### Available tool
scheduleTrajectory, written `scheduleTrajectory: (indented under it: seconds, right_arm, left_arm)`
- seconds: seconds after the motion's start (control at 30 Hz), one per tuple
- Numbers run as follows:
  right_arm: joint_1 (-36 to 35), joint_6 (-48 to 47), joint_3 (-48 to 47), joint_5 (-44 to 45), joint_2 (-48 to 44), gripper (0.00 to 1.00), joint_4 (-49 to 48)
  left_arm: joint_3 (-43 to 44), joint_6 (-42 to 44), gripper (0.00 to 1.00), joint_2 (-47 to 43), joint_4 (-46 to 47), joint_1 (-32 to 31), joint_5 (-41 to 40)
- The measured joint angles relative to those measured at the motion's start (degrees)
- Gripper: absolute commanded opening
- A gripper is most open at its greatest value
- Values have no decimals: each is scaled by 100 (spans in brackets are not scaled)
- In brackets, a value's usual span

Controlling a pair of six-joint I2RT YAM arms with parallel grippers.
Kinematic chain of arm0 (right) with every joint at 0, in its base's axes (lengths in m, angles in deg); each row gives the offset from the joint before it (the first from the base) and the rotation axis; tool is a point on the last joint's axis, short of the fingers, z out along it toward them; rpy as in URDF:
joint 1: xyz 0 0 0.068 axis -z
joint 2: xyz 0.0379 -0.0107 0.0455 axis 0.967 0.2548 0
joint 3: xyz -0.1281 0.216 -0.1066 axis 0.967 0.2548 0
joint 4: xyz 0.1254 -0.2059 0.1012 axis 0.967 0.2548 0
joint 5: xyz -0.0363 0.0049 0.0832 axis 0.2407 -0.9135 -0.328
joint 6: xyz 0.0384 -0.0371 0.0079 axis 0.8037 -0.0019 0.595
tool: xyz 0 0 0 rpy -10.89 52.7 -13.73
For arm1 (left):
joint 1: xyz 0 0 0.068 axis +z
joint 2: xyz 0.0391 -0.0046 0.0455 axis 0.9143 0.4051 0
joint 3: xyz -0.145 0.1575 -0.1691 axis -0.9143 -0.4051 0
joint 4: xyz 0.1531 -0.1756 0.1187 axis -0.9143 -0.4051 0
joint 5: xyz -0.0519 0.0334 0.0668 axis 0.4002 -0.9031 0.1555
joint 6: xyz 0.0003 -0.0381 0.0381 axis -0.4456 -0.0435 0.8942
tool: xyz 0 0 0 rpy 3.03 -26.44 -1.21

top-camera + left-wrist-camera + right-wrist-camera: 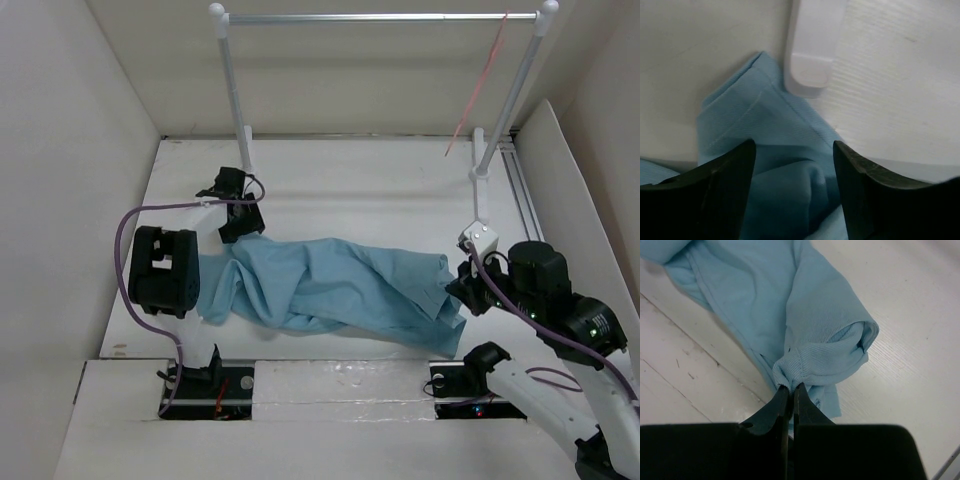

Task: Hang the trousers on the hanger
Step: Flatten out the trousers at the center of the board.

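Note:
The light blue trousers (330,285) lie crumpled across the table between both arms. My right gripper (791,387) is shut on a bunched fold at the trousers' (810,330) right end; in the top view this gripper (462,288) sits at the cloth's right edge. My left gripper (792,150) is open, its fingers straddling a raised fold of the trousers (770,150) at their left end; in the top view it (240,228) is near the rack's left foot. The thin pink-red hanger (480,85) hangs from the rail at the far right.
A silver rail (380,17) on two white posts stands at the back. The left post's white foot (810,75) is just beyond the left gripper. White walls enclose the table on the left, right and back. A metal track (520,185) runs along the right side.

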Motion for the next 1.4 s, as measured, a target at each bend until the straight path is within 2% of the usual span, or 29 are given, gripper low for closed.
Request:
scheduleTrajectory:
  seconds: [0.03,0.17,0.27,0.33,0.37,0.4,0.57,0.67,0.83,0.93,1.03,1.07,1.1,1.2,1.27,1.4]
  right_arm:
    - [0,22,24,-11,-59,0,7]
    - [0,85,66,-31,-81,0,-2]
    - [0,129,66,-39,-17,0,-28]
    - [0,151,66,-44,28,0,-57]
    - [0,160,66,-44,52,0,-68]
    - [0,173,66,-44,59,0,-92]
    - [0,190,-28,-31,210,0,-203]
    - [0,142,-369,61,426,0,-234]
    - [0,-101,-1628,367,970,0,-391]
    - [0,-236,-2326,476,1099,0,-579]
    - [0,-358,-2896,494,1097,0,-608]
    - [0,-398,-3016,490,1067,0,-623]
    - [0,-424,-3099,463,1010,0,-621]
    - [0,-468,-3117,352,833,0,-605]
    - [0,-483,-3014,319,772,0,-592]
    - [0,-505,-2782,323,758,0,-457]
  left_arm:
    - [-136,7,65,0,28,4,-83]
    - [-461,-24,66,-50,118,13,-490]
    - [-476,-68,60,4,219,59,-612]
    - [-435,-103,43,87,262,79,-713]
    - [-424,-105,19,109,280,87,-802]
    - [-422,-151,0,122,302,103,-892]
    - [-380,-249,0,98,330,208,-994]
    - [-367,-282,0,-284,114,223,-1176]
    - [315,-387,0,-2170,-361,256,-1862]
    - [1167,-455,0,-3320,-203,291,-2264]
    - [1685,-452,0,-3978,-87,323,-2391]
    - [1744,-452,7,-4061,-105,345,-2369]
    - [1746,-433,28,-4068,-57,358,-2315]
    - [1231,-389,65,-3563,76,363,-1823]
    - [754,-374,68,-2758,118,356,-1405]
    - [98,-350,63,-813,44,341,-872]
